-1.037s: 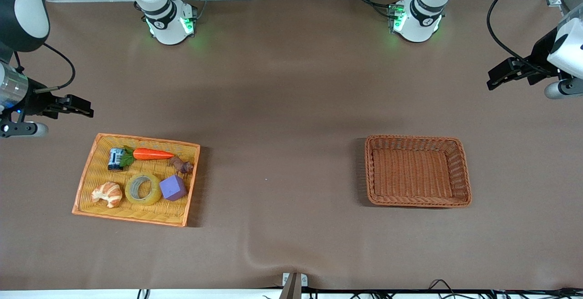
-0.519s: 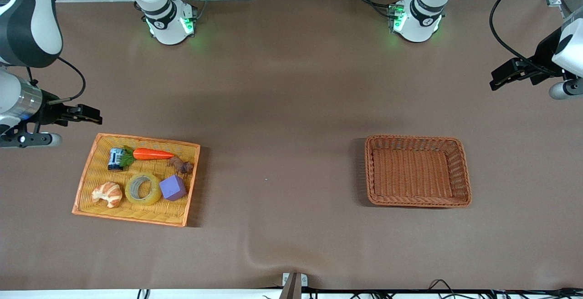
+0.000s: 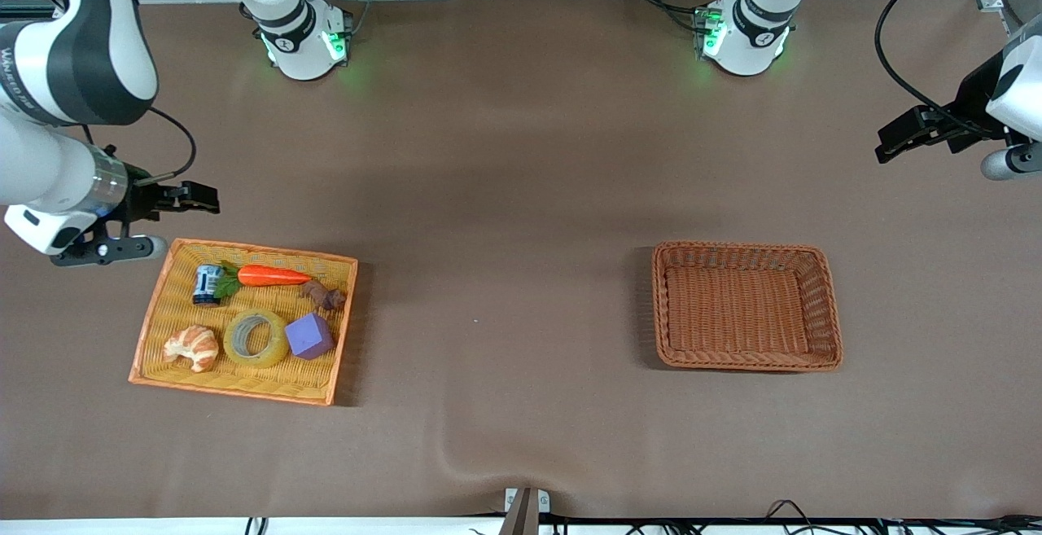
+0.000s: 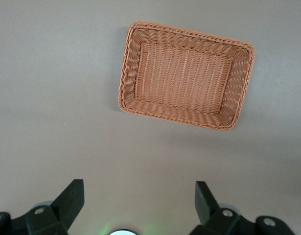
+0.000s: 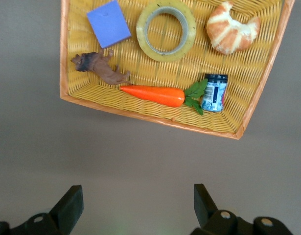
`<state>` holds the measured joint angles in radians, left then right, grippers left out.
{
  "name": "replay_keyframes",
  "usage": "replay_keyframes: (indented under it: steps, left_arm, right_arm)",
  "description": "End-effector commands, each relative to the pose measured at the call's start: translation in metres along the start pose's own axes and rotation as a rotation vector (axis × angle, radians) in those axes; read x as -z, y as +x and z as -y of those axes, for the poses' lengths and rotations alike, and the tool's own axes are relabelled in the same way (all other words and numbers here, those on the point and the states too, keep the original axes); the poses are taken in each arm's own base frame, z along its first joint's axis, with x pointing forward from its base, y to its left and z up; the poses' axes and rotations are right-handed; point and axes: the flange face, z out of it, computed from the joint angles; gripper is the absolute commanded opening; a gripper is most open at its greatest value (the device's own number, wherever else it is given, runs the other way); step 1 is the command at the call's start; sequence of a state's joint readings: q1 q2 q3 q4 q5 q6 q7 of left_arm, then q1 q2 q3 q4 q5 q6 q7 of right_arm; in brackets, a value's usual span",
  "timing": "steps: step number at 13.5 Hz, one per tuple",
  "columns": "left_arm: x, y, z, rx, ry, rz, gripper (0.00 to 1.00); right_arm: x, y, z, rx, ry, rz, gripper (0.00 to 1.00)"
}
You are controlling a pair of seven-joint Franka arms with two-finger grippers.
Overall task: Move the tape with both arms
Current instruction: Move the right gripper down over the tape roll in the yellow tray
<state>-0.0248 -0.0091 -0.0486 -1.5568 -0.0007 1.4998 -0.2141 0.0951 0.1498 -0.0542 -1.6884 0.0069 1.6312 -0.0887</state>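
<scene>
The worktop (image 3: pixel 521 193) is covered with a brown cloth and carries two baskets, well apart. The brown wicker basket (image 3: pixel 746 305) sits toward the left arm's end. The yellow tray basket (image 3: pixel 244 320) with an orange rim sits toward the right arm's end.

The right arm (image 3: pixel 73 63) reaches in from the edge of the front view. Its right pincer (image 3: pixel 195 198) is held above the worktop, just beside the yellow tray basket's rim, with the fingers spread apart and nothing between them. The left arm (image 3: pixel 1009 87) waits at its own end of the worktop. Its left pincer (image 3: pixel 895 134) is held above bare cloth, released and empty.

Contents of the yellow tray basket:
- The carrot (image 3: pixel 269 276) lies along the side farther from the front camera.
- The tape (image 3: pixel 256 338) lies flat between the croissant (image 3: pixel 192 347) and the purple cube (image 3: pixel 308 335), just beside each.
- The toy animal (image 3: pixel 324 296) lies beside the carrot's tip.
- The small can (image 3: pixel 207 283) sits by the carrot's leaves.
</scene>
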Motion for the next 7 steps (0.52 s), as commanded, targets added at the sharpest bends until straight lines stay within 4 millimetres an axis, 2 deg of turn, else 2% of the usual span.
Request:
replay_keyframes:
  steps: [1, 2, 3, 4, 5, 7]
  left_arm:
    - [0.000, 0.002, 0.003, -0.017, -0.005, -0.001, 1.00]
    - [0.000, 0.002, 0.003, -0.015, -0.005, -0.001, 1.00]
    - [-0.001, 0.002, 0.004, -0.014, -0.004, 0.001, 1.00]
    - [-0.001, 0.002, 0.006, -0.011, -0.005, 0.001, 1.00]
    - [-0.001, 0.003, 0.007, -0.009, -0.005, 0.001, 1.00]
    - [-0.005, 0.006, 0.006, -0.009, -0.004, 0.007, 1.00]
  right_arm:
    - [-0.003, 0.034, -0.003, -0.009, 0.001, 0.006, 1.00]
    - [-0.013, 0.048, -0.008, -0.023, -0.002, 0.011, 1.00]
    - [-0.032, 0.064, -0.014, -0.040, -0.002, 0.024, 1.00]
    - [-0.044, 0.079, -0.008, -0.026, -0.018, 0.009, 1.00]
    - [-0.055, 0.084, -0.007, -0.020, -0.025, 0.011, 1.00]
    - [-0.087, 0.092, -0.023, -0.042, -0.023, 0.054, 1.00]
